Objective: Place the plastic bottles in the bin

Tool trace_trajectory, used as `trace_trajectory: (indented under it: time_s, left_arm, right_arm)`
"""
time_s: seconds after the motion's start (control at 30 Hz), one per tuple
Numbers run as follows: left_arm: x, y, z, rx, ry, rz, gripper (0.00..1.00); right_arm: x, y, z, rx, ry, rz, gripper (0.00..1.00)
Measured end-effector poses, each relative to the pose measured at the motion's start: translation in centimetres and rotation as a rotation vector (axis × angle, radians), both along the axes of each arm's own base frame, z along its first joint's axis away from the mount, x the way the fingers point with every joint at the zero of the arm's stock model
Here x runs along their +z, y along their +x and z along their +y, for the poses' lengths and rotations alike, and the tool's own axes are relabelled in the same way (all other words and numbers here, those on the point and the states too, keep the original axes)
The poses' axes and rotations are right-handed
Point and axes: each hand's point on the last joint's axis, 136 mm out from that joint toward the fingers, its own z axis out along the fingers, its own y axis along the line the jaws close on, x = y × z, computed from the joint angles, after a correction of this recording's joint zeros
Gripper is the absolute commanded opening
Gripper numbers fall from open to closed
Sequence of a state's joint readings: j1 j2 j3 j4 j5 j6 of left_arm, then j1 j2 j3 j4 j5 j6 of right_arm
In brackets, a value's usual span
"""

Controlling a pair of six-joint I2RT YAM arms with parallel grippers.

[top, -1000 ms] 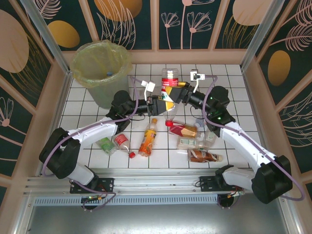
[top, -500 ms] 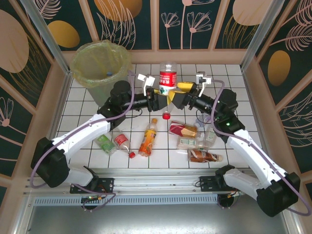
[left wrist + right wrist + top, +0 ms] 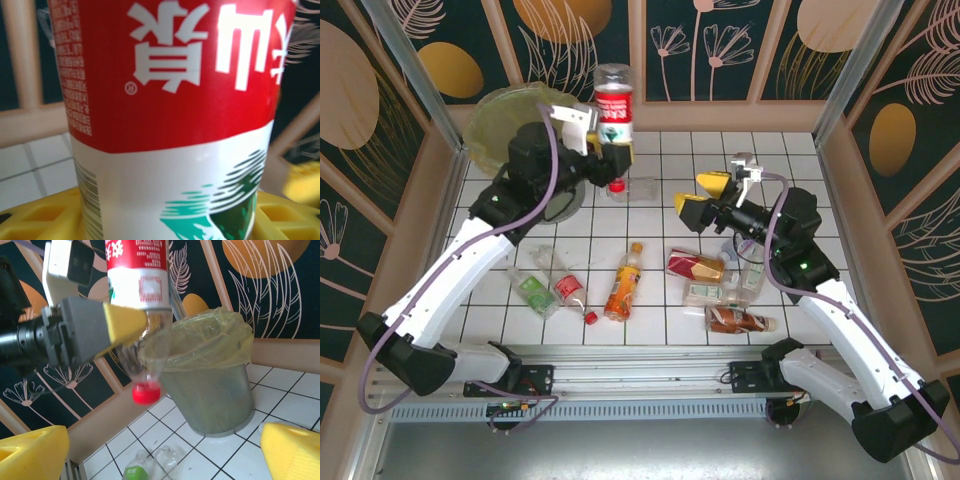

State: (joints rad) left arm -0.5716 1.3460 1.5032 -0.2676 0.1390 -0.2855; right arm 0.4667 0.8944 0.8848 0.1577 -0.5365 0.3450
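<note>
the left gripper (image 3: 608, 140) pinches a red-labelled bottle (image 3: 613, 100) between its yellow fingers (image 3: 35, 220), holding it upside down and raised close beside the rim of the bin (image 3: 490, 110), on the side facing the right arm; whether any part of it is over the bin's mouth cannot be told; the bottle's red cap (image 3: 146, 395) points down, below the bin's rim in the right wrist view; up close, its label is red above a white band with green print, the lettering inverted; the bin, lined with a yellow-green bag (image 3: 200, 340), stands on the white-tiled table (image 3: 790, 160) in the far left corner, partly hidden behind the left arm; the right gripper (image 3: 701, 195) hangs spread wide and empty above the tiles, beyond the held bottle from the bin and well apart from both; a clear bottle (image 3: 638, 190) lies on the tiles near the bin's foot, below the raised one; nearer the arms' bases than the bin lie a green-labelled bottle (image 3: 533, 291), a small red-labelled bottle (image 3: 568, 288) just beside it, and an orange bottle (image 3: 623, 280); farther from the bin, under the right arm, lie a red-and-yellow-labelled bottle (image 3: 696, 265), a white-labelled bottle (image 3: 706, 293) and a brown bottle (image 3: 738, 320), all on their sides and close together
</note>
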Motion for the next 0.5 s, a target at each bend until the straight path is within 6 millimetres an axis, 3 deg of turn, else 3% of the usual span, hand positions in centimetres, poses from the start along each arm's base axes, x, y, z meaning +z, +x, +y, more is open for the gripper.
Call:
trace_trajectory:
  time_s: [0.17,0.5]
  left_arm:
    - [0.5,4.3,5.4,0.229,0.125,-0.014,0.63]
    - [-1.4,10.0,12.6,0.469,0.303,0.034,0.63]
  right_arm:
    - [-1.1,0.2,-0.1,-0.014,-0.019,0.023,0.98]
    - [-2.3,0.1,-0.3,-0.024,-0.048,0.039,0.98]
